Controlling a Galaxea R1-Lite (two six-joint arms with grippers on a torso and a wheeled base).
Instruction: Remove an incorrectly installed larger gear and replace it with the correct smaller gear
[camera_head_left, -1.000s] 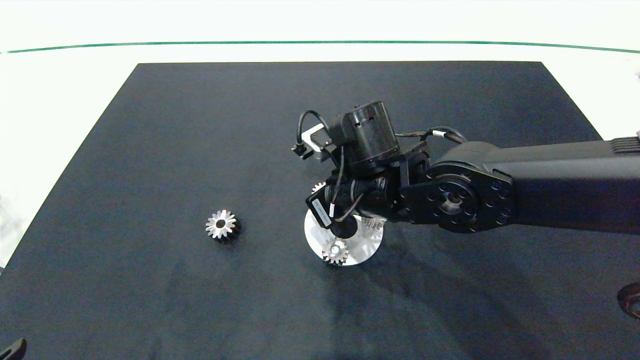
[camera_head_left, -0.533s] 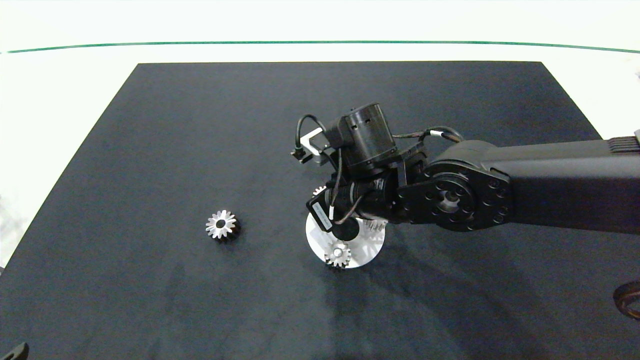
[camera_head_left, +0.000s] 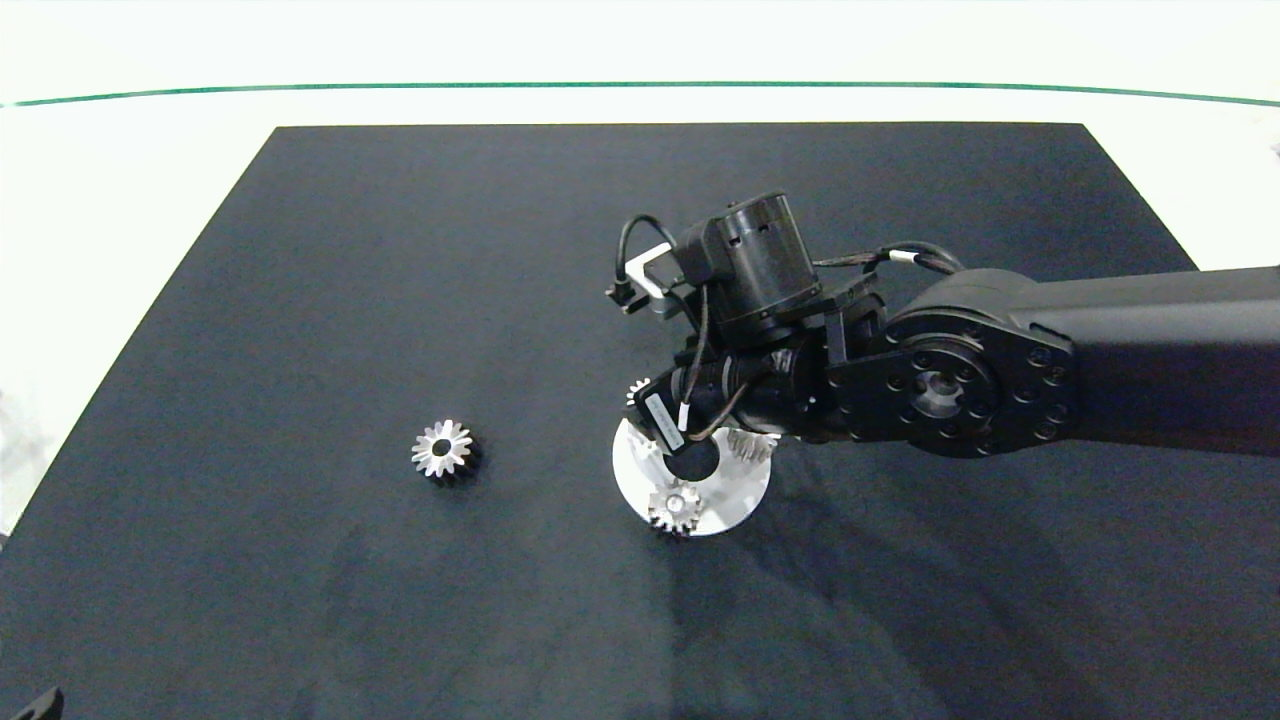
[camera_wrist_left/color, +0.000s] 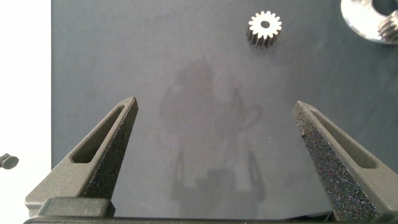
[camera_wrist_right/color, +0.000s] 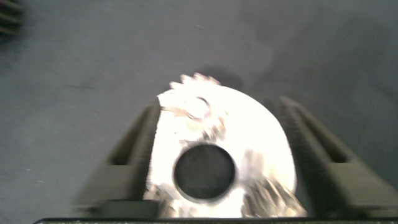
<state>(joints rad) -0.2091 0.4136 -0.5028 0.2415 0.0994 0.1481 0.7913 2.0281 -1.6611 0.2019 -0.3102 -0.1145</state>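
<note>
– Dark mat over a white table, with a green line along the far side; that is what I get from the head camera.

– How many gears do you count?

– Four, I think. One larger gear and three small gears. Two of the small ones I see plainly on the round silver disc: one at its near edge, one on its right side. The third only peeks out from under the right wrist, at the disc's far-left rim.

– Which of them is the replacement?

– I cannot tell. All three have short stubby teeth and look alike in size.

– And the larger gear?

– It lies alone on the mat, well apart from the disc, to its left. Long pointed teeth, a shiny star-like face, a small dark centre hole, dark flanks. I also see it from the left wrist.

– Grippers?

– On my right wrist camera the right gripper hangs over the disc, fingers spread wide on either side of it, gripping nothing. My left gripper is over bare mat at the near-left corner, also spread and empty
</note>
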